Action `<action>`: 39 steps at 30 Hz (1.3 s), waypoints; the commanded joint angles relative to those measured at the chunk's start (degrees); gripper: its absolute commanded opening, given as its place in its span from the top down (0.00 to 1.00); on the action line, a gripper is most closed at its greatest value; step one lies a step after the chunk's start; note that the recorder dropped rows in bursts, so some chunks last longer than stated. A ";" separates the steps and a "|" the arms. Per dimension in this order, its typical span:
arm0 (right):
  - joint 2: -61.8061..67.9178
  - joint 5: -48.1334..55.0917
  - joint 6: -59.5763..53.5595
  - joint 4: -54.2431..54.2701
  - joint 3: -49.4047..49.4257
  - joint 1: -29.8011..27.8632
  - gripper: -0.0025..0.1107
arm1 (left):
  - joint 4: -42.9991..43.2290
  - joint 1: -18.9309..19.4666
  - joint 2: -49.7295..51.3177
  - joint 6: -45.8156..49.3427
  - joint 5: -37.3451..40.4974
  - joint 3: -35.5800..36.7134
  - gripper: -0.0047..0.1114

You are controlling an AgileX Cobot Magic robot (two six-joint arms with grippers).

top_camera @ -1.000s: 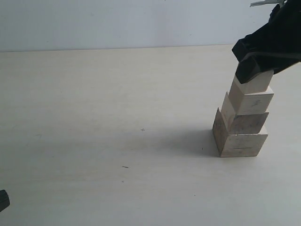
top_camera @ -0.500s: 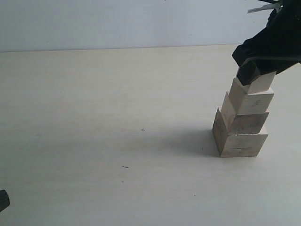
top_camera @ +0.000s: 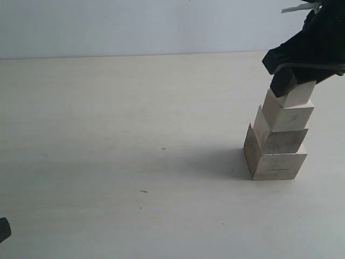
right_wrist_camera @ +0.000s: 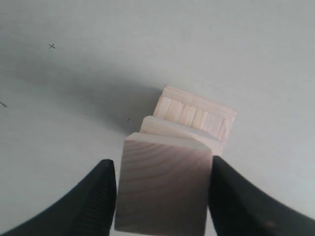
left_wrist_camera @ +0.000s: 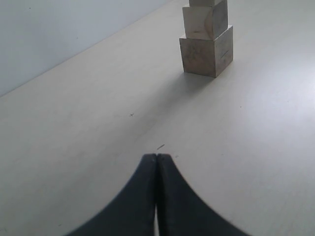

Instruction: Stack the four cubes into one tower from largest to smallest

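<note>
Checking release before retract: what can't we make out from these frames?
- Whether the right gripper touches the smallest cube: the right wrist view shows the fingers flanking it, any gap too thin to judge; in the exterior view the gripper covers its top.
- Top of the tower: cut off by the upper edge of the left wrist view.
- Alignment of the lower cubes: mostly hidden under the smallest cube in the right wrist view.

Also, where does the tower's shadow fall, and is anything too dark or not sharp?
Exterior view: the tower throws a soft shadow leftward on the table; the right gripper is a black shape without detail. Left wrist view: the left gripper is also plain black. Right wrist view: the top cube shows clear grain.
</note>
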 commanded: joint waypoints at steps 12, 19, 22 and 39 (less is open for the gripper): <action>0.05 0.33 5.11 -1.24 0.06 -0.24 0.76 | -0.19 0.09 -0.38 -0.21 -0.35 -0.02 0.96; 0.05 0.83 8.67 -2.79 0.06 -0.24 0.76 | -0.19 0.09 -0.38 -0.21 -0.35 -0.02 0.96; -0.19 0.64 9.08 -2.79 0.06 -0.24 0.76 | -0.19 0.09 -0.38 -0.21 -0.35 -0.02 0.96; -0.29 -0.39 8.46 -2.68 0.06 -0.24 0.76 | -0.19 0.09 -0.38 -0.21 -0.35 -0.02 0.96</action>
